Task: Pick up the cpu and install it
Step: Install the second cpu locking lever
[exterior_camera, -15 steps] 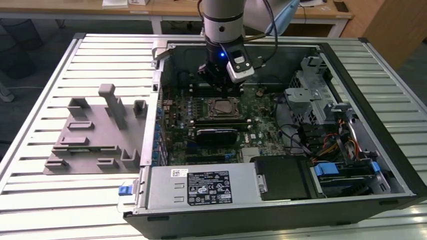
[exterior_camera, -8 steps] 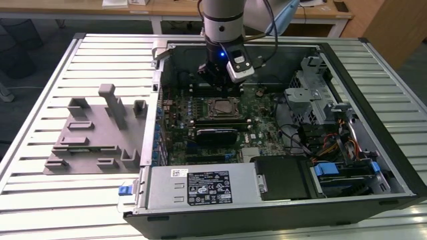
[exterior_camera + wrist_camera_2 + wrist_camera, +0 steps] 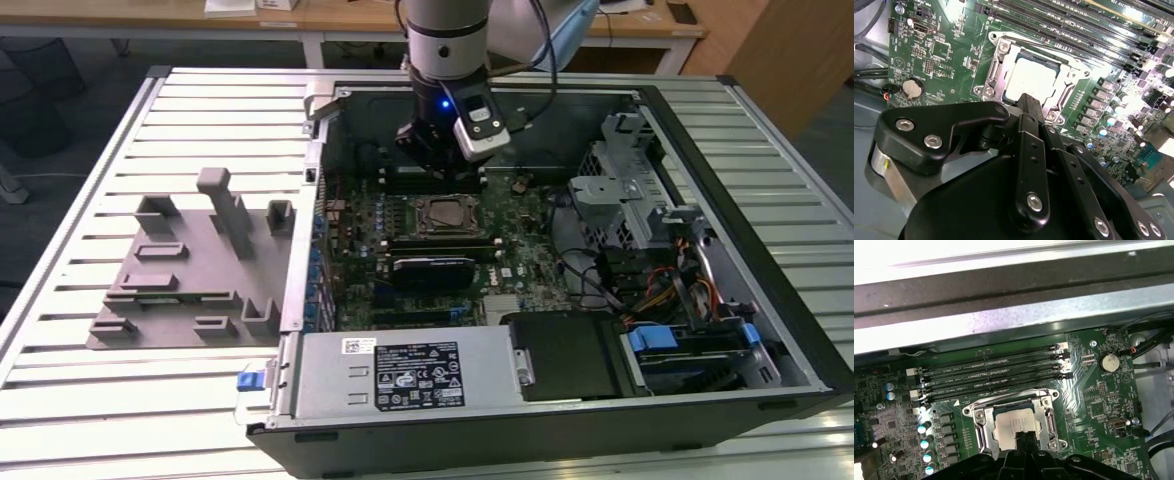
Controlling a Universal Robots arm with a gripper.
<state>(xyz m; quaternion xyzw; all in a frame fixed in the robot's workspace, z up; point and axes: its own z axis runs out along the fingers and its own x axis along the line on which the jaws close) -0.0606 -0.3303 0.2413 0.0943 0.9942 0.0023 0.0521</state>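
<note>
The cpu (image 3: 1030, 79), a small square chip with a silver-grey top, lies flat in the motherboard socket (image 3: 999, 65) inside the metal frame. Both wrist views show it, the first wrist view at cpu (image 3: 1010, 425). In the exterior view the cpu (image 3: 445, 214) sits mid-board in the open computer case (image 3: 787, 330). My gripper (image 3: 430, 163) hangs just above and behind the socket. Its fingertips (image 3: 1020, 437) are pressed together with nothing between them, hovering over the chip's near edge; in the second wrist view the gripper (image 3: 1030, 100) covers one edge of the chip.
Several memory slots (image 3: 994, 375) run beside the socket, and a coin battery (image 3: 1110, 361) sits on the board. A grey fixture block (image 3: 187, 270) stands on the table at the exterior view's left. A power supply (image 3: 400, 375) and drive cage (image 3: 627, 200) crowd the case.
</note>
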